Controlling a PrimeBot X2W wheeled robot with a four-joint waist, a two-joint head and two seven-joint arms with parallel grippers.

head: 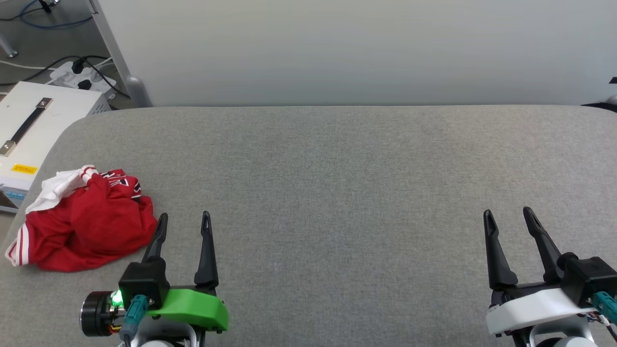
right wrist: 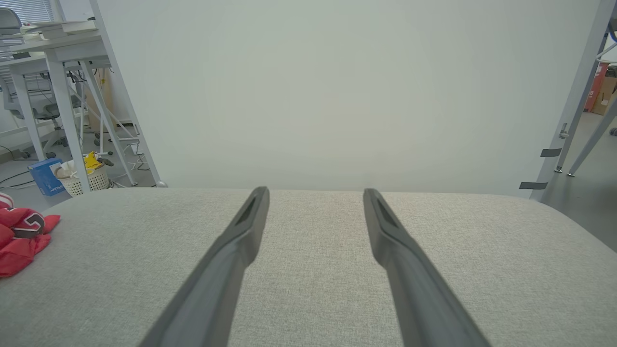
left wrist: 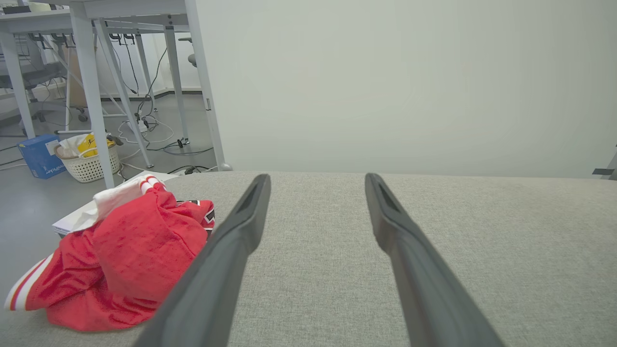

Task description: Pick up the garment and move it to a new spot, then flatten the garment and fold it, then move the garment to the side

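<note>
Left claw apart, empty, just beside garment (crumpled red heap), right claw apart too

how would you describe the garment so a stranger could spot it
On the grey padded surface, look at the left end, beside the left gripper. The garment lies there crumpled: bright red with white cloth and striped trim, unlike the white box nearby.
</note>
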